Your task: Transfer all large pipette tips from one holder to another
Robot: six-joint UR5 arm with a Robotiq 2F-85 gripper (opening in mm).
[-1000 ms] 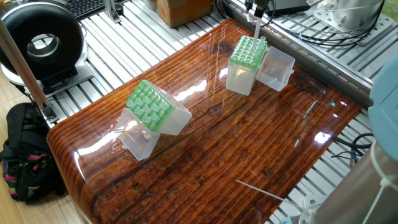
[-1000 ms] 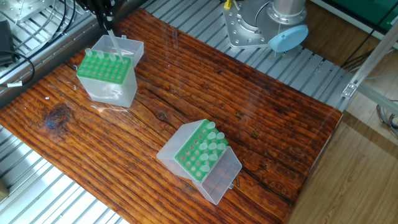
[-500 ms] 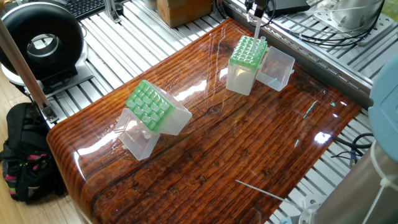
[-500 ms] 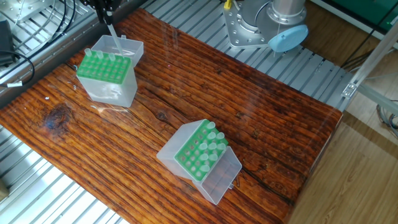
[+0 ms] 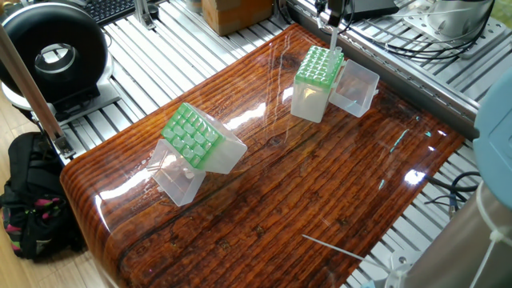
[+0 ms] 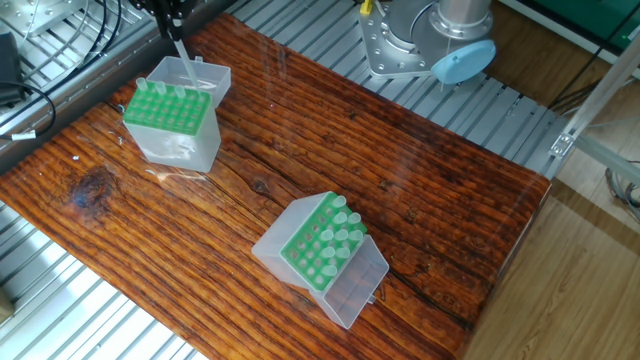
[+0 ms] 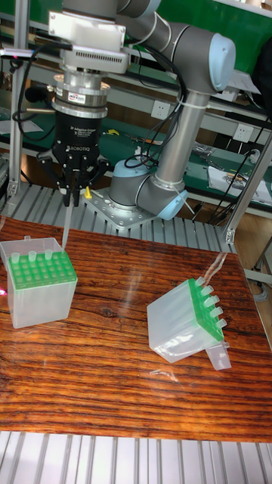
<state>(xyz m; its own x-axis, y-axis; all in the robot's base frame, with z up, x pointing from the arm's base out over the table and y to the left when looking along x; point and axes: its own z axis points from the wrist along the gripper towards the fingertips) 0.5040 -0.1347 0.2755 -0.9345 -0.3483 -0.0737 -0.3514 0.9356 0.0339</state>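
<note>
While one large pipette tip (image 7: pixel 66 224) is pinched by the jaws of the gripper (image 7: pixel 72 198), the glossy wooden surface (image 5: pixel 320 192) is seen.

From one fixed view, a black bag (image 5: pixel 32 200) is seen on the floor; from the other, a tipped green-topped box (image 6: pixel 320 245); from the tall view, the tip is held above the upright green-topped box (image 7: pixel 39 280).

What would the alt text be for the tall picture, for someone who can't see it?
A grey robot arm's black two-finger gripper holds a slim clear plastic pipette tip pointing down above the back of an upright green-topped translucent box on a glossy wooden table. To the right, a second green-topped box lies tipped on its side with several tips sticking out.
</note>
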